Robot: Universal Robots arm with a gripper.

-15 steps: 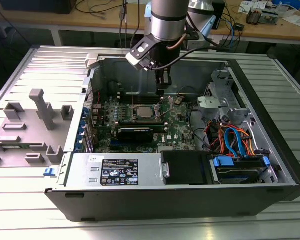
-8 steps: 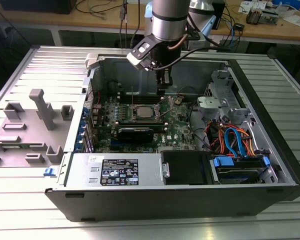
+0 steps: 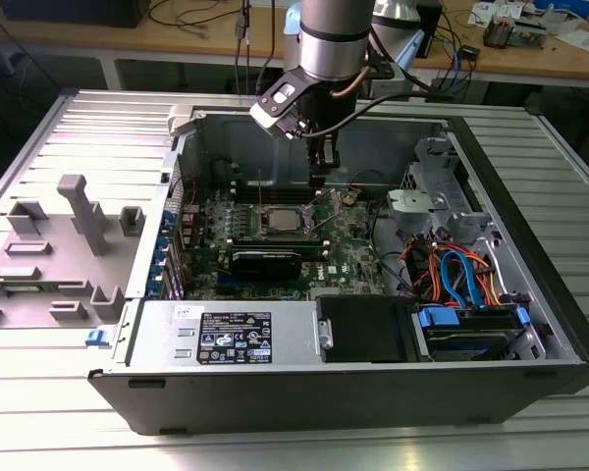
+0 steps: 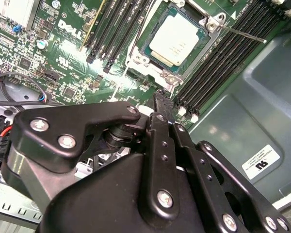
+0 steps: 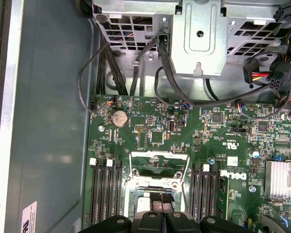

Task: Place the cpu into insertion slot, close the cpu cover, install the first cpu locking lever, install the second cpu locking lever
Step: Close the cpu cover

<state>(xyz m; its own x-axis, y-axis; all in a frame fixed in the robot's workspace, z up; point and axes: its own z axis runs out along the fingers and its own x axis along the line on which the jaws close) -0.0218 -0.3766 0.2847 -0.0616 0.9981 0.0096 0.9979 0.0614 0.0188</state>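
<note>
Gripper body, black, sits closest to the lens in the second wrist view. Its two fingers are pressed together w/ nothing between them. The tip hangs just beside the socket rim, near the black memory slots; can't tell if it touches the board. The chip lies flat in the socket, silver top fully bare, w/ a dark border showing round it. A thin metal lever sticks out from one socket corner, across the memory slots.

In the first wrist view the cover stands open, off the chip, w/ the green board visible through its square window. A coin battery sits on the board between the cover and the grey drive cage.

In the exterior view the arm comes down from above into an open PC case lying on its side on a slatted metal table. The gripper is over the board, just to the exterior view's right of the socket. Orange & blue cables bunch inside the case toward the exterior view's right. A grey plastic fixture sits on the table at the exterior view's left.
</note>
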